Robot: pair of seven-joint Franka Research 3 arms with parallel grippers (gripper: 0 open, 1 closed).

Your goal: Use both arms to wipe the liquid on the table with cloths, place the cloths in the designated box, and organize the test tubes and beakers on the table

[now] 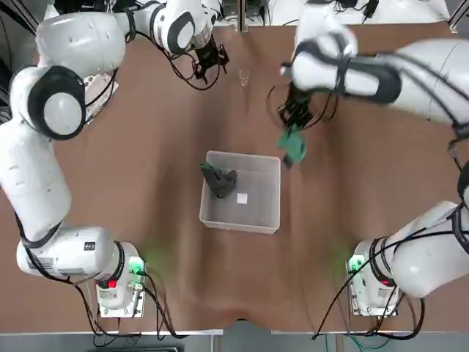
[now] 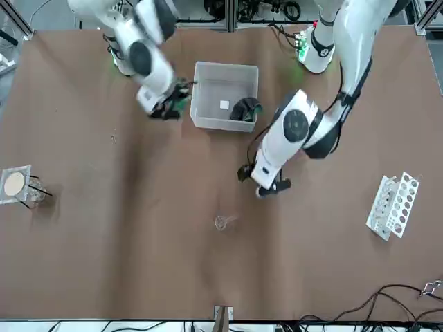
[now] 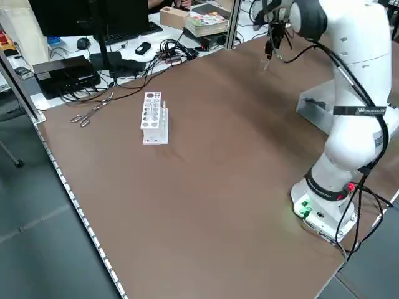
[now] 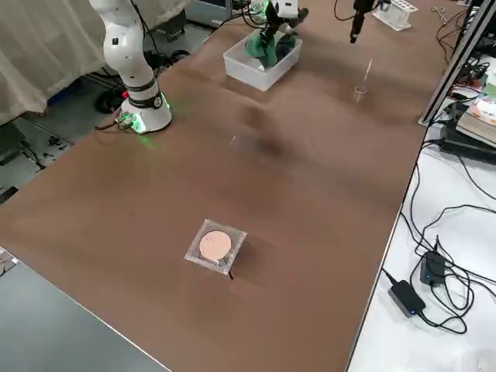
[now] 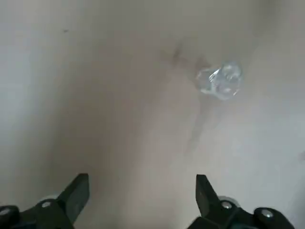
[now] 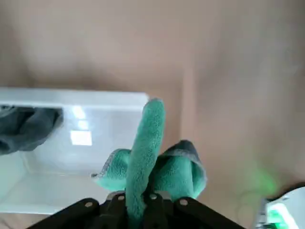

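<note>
My right gripper is shut on the bright green cloth, which hangs just beyond the far right corner of the box. In the right wrist view the green cloth dangles beside the box wall. The dark grey-green cloth lies inside the box at its left side. My left gripper is open above the bare table, near a small clear beaker that stands apart from its fingers. In the top view the left gripper is at the far middle, left of the beaker.
A white test tube rack lies toward the robot's left far side. A small square holder with a round tan disc sits at the robot's right far side. Cables and desks lie past the far table edge.
</note>
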